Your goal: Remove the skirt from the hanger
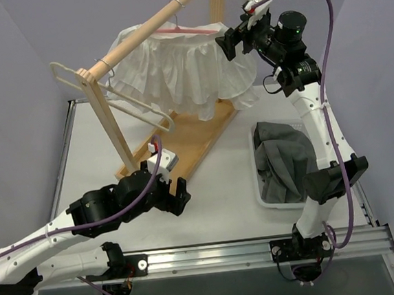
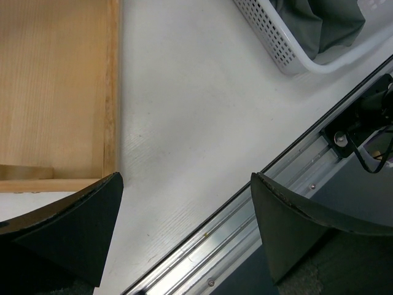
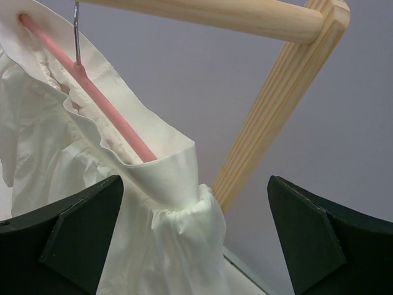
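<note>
A white ruffled skirt (image 1: 177,73) hangs on a pink hanger (image 1: 187,29) from the wooden rail (image 1: 142,29) of a rack. My right gripper (image 1: 228,45) is raised at the skirt's right end, open. In the right wrist view the skirt's waistband corner (image 3: 175,166) and the pink hanger (image 3: 104,104) sit between and ahead of the spread fingers (image 3: 73,233), not touching them. My left gripper (image 1: 175,194) hovers well above the table in front of the rack's base, open with nothing in it; beneath it I see bare table (image 2: 196,123).
An empty cream hanger (image 1: 110,100) hangs at the rail's left end. The rack's wooden base board (image 1: 189,138) lies on the table. A white basket (image 1: 266,183) with a grey garment (image 1: 284,157) stands to the right. A metal rail (image 1: 261,249) runs along the near edge.
</note>
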Available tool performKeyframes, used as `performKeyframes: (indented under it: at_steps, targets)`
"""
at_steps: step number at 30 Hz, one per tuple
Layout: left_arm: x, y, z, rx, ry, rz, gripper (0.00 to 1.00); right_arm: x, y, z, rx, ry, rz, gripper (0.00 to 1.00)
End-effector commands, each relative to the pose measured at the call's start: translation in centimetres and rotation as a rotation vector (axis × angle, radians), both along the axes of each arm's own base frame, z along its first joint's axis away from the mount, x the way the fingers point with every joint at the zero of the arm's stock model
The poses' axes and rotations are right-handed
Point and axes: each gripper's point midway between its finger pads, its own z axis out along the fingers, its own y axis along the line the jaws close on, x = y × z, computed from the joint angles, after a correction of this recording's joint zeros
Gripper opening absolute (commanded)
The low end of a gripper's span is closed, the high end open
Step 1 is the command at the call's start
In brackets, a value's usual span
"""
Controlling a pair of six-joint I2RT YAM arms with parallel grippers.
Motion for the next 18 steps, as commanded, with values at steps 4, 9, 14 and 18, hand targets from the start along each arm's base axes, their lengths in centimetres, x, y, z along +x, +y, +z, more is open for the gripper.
performKeyframes:
  at_steps: [4,9,14,18]
  targets:
    - [0.2,-1.1,0.9,-0.059,-0.008,-0.029,0.94,0.6,2.1,0.1,-0.027,-0.03,0.197,1.0]
    - [0.2,-1.0,1.0,-0.07,-0.005,-0.034,0.94,1.6,3.3,-1.9,-0.03,0.013,0.257,0.98]
    - [0.6,-0.7,0.9,-0.069,-0.005,-0.019,0.94,0.4,4.5,-2.3,-0.016,0.03,0.347,0.84]
    - [0.5,-1.1,0.7,-0.082,0.014,-0.034,0.94,-1.1,4.9,-1.3,0.033,0.021,0.404,0.64]
